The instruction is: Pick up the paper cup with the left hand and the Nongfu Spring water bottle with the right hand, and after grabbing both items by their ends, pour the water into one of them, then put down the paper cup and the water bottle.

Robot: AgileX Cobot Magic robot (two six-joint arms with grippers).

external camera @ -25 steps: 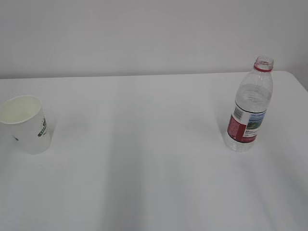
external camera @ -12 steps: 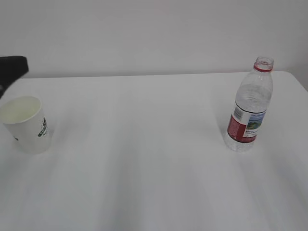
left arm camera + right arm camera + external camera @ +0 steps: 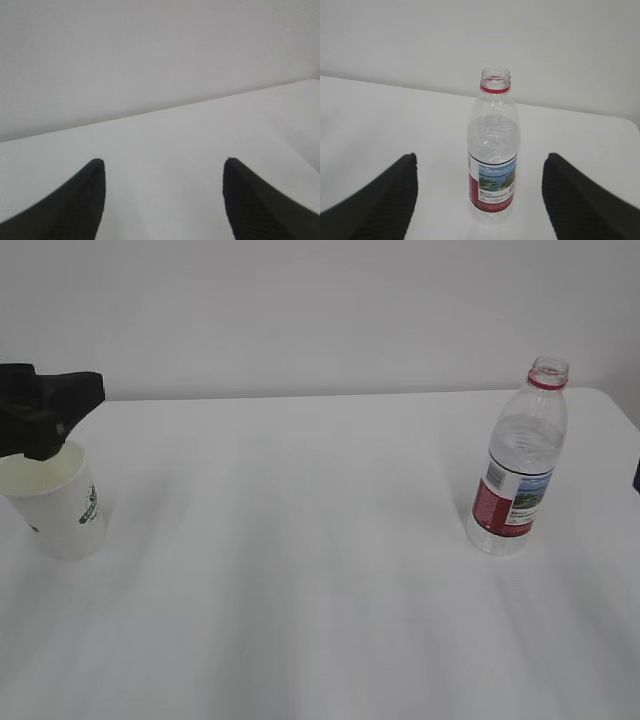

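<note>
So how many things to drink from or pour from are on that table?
2. A paper cup stands at the table's far left, under the left gripper. A water bottle stands uncapped at the right. Nothing else shows.

place: bare test/lab-like setup | evidence: plain white table [image 3: 320, 620]; blank white wall [image 3: 320, 310]; robot rig

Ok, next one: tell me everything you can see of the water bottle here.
The water bottle is clear ribbed plastic with a red neck ring, no cap on its open mouth, and a red-and-white label showing a landscape. It stands upright on the white table, at the right in the exterior view. It looks partly filled with clear liquid. Nothing touches it; the right gripper's fingers stand apart on either side, short of it.
</note>
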